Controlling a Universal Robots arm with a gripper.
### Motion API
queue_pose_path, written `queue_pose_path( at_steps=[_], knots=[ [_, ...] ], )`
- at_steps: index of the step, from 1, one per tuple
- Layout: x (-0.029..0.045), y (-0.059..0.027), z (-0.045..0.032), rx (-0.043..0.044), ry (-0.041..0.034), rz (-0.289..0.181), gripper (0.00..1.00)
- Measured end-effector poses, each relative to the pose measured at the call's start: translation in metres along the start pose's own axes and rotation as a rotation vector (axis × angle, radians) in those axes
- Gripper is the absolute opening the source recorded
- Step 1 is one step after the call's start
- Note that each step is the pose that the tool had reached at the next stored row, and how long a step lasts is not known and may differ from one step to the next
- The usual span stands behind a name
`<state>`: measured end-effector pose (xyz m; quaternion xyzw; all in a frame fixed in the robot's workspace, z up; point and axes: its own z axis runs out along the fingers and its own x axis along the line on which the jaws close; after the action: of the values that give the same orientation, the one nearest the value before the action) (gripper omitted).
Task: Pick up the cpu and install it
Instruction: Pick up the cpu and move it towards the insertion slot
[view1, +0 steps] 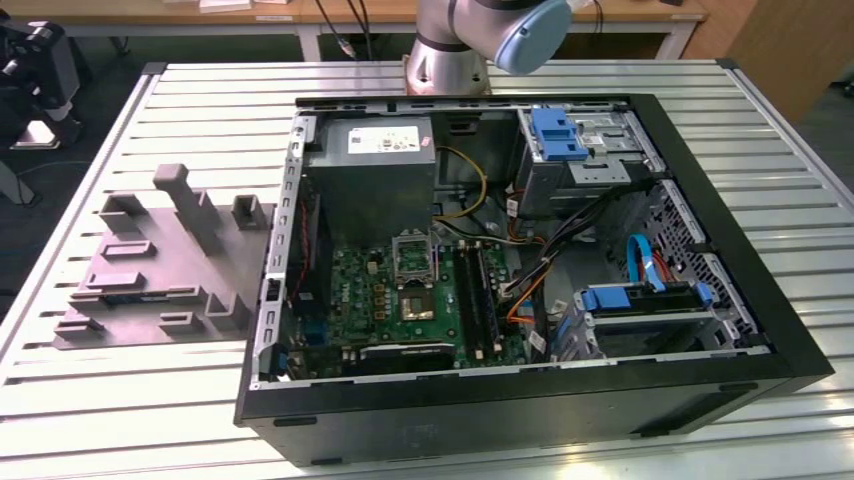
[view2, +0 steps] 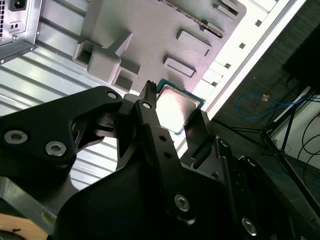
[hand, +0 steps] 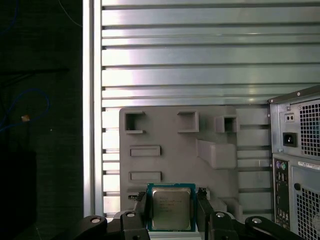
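Computer case (view1: 534, 410) lies open on the slatted surface (view1: 174, 110). Fixture block (view1: 147, 270) on the surface just beside the case, at the exterior view's left of it. Arm base (view1: 447, 65) behind the case. Circuit board (view1: 400, 300) inside the case. In the first wrist view, cpu (hand: 171, 207) sits between the claw (hand: 173, 200) fingers, above the fixture block, beside the case.

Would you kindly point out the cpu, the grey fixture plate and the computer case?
cpu (hand: 171, 207): first wrist view, middle of its metal top.
grey fixture plate (hand: 175, 160): first wrist view, bare flat surface.
computer case (view1: 534, 412): exterior view, black near wall.
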<state>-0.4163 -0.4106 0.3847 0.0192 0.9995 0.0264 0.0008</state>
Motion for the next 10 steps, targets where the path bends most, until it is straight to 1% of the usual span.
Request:
queue_pose_path(
  at_steps=[10],
  knots=[
    [-0.0029, 0.0001, 0.0000, 0.0000, 0.0000, 0.000, 0.47]
  ],
)
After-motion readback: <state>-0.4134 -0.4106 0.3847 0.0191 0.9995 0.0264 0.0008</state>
